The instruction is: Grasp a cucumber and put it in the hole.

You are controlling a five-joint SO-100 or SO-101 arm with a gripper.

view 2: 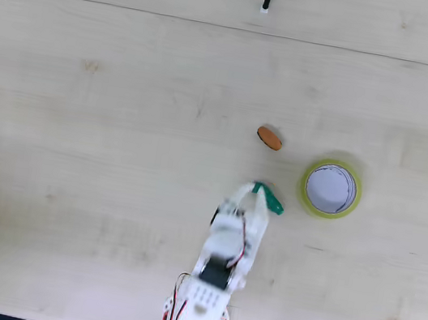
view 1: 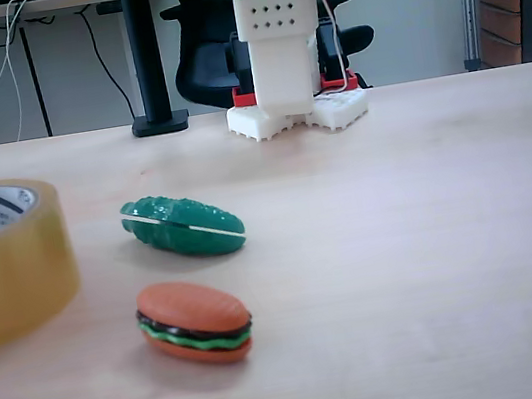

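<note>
cucumber [view 1: 183, 227]: dark green, bumpy skin, oval, thin white seam running its length. lying on its side on the table [view 1: 433, 234], tilted so the left end sits further back in the low fixed view. in the top-down fixed view it [view 2: 270, 200] shows as a short green sliver, partly under my gripper.

relative to the cucumber: tape roll [view 2: 331, 189] sits just to its right and slightly up in the top-down view, near but not touching; the hole [view 2: 330, 189] is open, a plain whitish surface showing inside, white printed core around it. in the low view the roll [view 1: 8, 266] is at the left edge, yellowish-tan wall facing the camera. burger [view 2: 269, 138] is above the cucumber in the top-down view, apart from it; in the low view it [view 1: 195, 322] lies in front, orange-brown with green and black layers.

my gripper [view 2: 256, 193] is over the cucumber's left end in the top-down view. fingers are too small there: i cannot tell how far apart they are or whether they grip it.
</note>
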